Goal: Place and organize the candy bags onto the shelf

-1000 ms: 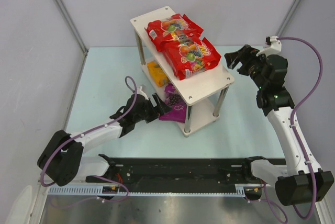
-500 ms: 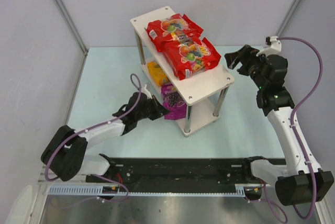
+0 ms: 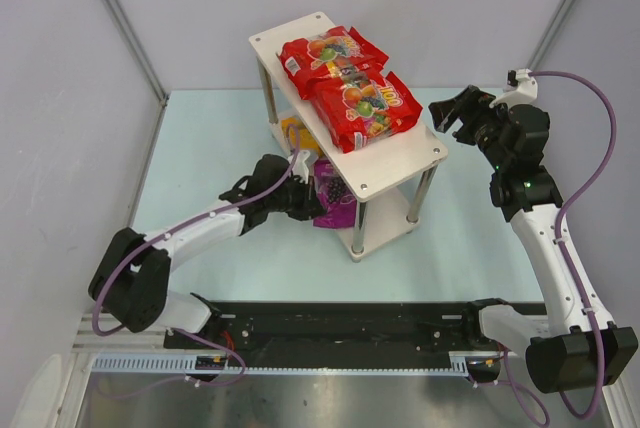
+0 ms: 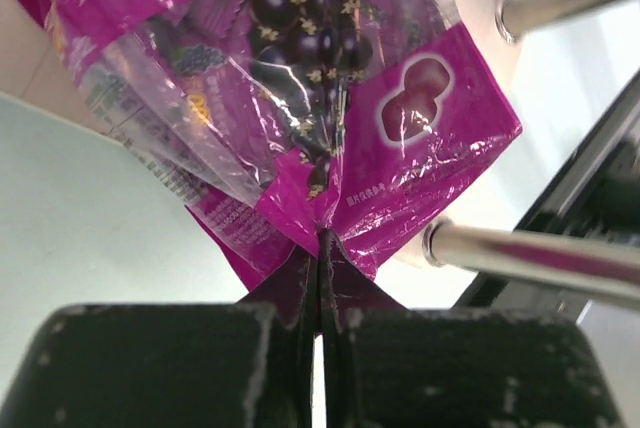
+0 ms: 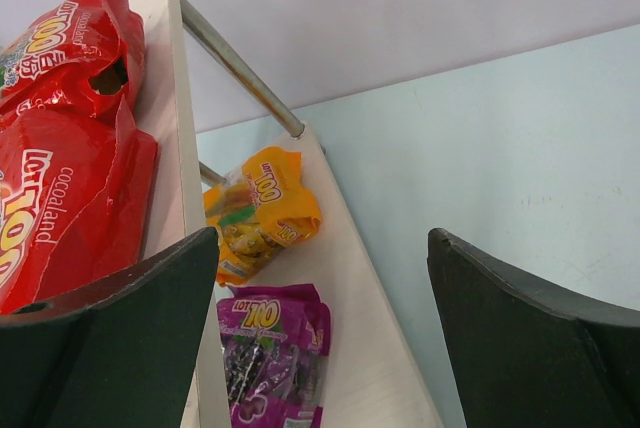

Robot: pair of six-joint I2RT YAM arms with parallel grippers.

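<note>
Beside purple bag (image 4: 330,118), shelf leg (image 4: 530,253); orange bag (image 5: 260,208) behind.

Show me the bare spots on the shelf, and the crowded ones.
Top board: bare at its near end, past the red bags. Lower board: free strip on the right arm's side of the orange bag and purple bag. Crowded where the left fingers pinch the purple bag.

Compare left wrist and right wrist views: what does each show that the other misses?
Left wrist only: the left gripper shut on the purple bag at its edge. Right wrist only: two red bags on the shelf top board, the orange-yellow bag on its lower board, and the right gripper open, holding nothing. Both: the purple bag and the shelf.
</note>
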